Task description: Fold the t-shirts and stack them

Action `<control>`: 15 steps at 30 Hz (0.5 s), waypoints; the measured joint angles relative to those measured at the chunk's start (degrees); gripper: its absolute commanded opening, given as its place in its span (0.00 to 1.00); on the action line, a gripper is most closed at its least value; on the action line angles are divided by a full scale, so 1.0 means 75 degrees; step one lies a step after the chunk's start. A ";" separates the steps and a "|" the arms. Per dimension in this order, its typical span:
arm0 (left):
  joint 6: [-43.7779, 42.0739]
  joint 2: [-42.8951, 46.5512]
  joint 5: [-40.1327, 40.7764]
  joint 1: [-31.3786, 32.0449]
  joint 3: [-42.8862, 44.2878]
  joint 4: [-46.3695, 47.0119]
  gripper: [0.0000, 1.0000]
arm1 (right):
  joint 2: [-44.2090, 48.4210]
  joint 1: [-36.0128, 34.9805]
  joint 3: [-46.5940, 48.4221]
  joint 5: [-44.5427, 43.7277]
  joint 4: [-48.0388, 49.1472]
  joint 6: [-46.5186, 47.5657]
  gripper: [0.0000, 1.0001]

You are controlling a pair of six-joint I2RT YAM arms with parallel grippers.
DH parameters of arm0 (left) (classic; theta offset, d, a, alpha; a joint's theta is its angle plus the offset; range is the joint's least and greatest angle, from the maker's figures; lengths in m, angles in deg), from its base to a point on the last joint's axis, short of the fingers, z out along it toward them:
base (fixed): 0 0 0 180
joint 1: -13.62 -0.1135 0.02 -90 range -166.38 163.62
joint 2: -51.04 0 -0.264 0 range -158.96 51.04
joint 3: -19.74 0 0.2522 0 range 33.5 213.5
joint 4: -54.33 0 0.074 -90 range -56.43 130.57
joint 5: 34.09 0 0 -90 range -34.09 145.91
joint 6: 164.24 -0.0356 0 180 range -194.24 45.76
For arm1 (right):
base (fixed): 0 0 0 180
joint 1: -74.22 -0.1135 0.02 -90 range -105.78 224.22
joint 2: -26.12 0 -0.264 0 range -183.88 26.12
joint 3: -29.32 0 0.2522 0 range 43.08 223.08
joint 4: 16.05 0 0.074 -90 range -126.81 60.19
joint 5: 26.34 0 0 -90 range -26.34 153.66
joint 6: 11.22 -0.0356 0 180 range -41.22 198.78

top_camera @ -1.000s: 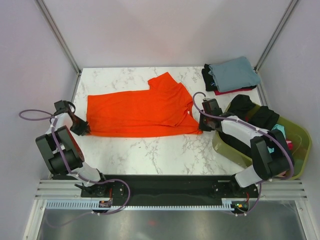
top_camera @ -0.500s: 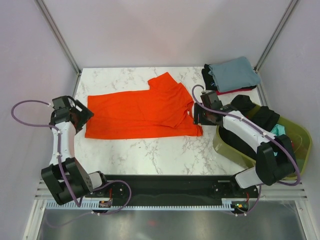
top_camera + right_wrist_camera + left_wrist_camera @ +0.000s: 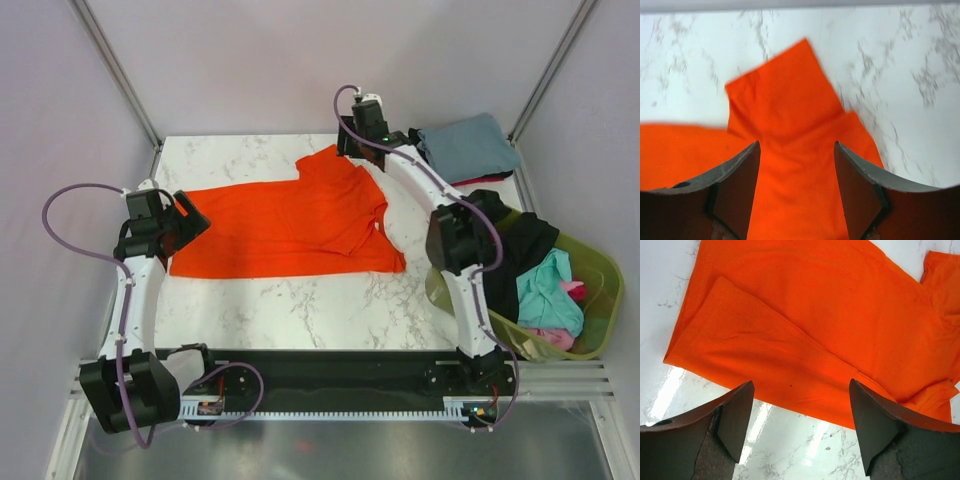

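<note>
A bright orange t-shirt (image 3: 285,225) lies flat on the marble table, folded lengthwise, with one sleeve pointing to the far side. My left gripper (image 3: 192,222) hovers open over its left end; in the left wrist view the cloth (image 3: 805,325) lies below the fingers (image 3: 735,410) and my left gripper (image 3: 800,390) holds nothing. My right gripper (image 3: 350,148) hangs open above the far sleeve (image 3: 785,100), and my right gripper (image 3: 797,150) is empty there too. Folded t-shirts (image 3: 465,148) are stacked at the back right, grey-blue on top.
An olive-green basket (image 3: 600,270) stands at the right edge, holding a black shirt (image 3: 510,245), a teal one (image 3: 545,292) and a pink one (image 3: 572,290). Bare marble (image 3: 300,300) lies between the orange shirt and the arm bases. Frame posts rise at both back corners.
Both grippers opened and let go of the orange shirt's near corners. The left gripper lifted and shifted slightly away. The right arm swung from the near right corner to the far sleeve.
</note>
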 measured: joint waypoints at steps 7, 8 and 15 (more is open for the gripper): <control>0.0003 -0.0114 -0.0536 0.0015 -0.0058 0.0169 0.83 | -0.2786 0.0003 0.2436 -0.0125 0.1052 -0.0090 0.74; 0.0000 -0.0117 -0.0597 0.0023 -0.0058 0.0192 0.83 | -0.2973 0.0000 0.2439 -0.0140 0.1335 -0.0117 0.74; 0.0000 -0.0117 -0.0883 0.0160 -0.0134 0.0326 0.83 | -0.4246 -0.0067 0.3477 -0.0533 0.2690 -0.0236 0.76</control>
